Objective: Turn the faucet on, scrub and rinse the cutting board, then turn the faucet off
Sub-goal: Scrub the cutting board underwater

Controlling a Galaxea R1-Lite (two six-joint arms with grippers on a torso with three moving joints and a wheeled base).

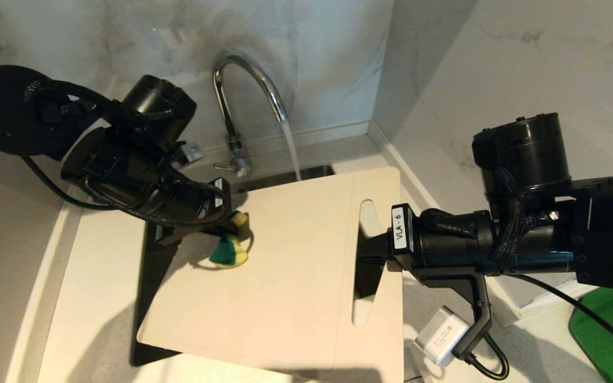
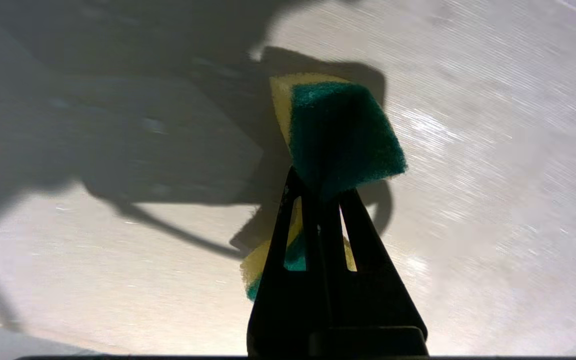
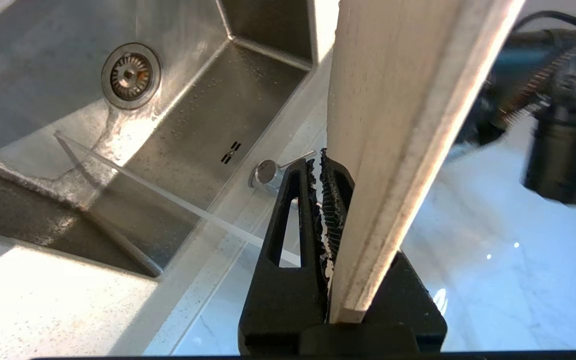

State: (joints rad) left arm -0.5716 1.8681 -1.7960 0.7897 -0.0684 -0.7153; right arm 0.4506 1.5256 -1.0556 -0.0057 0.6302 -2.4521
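Observation:
The chrome faucet (image 1: 242,80) is running, and its stream (image 1: 291,149) falls past the far edge of the cream cutting board (image 1: 296,276). The board hangs tilted over the sink. My right gripper (image 1: 373,250) is shut on the board at its slot handle; the right wrist view shows the board's edge (image 3: 408,100) against the right gripper's (image 3: 322,165) fingers. On the board's left part, my left gripper (image 1: 232,229) is shut on a yellow and green sponge (image 1: 229,252) and presses it on the surface. The left wrist view shows the sponge (image 2: 338,135) bulging past the left gripper (image 2: 318,192).
The steel sink (image 3: 193,125) with its drain (image 3: 130,75) lies under the board. The faucet's lever (image 3: 295,159) sticks out at the back rim. A green board (image 1: 610,330) lies on the counter at the right. Marble walls close the corner behind.

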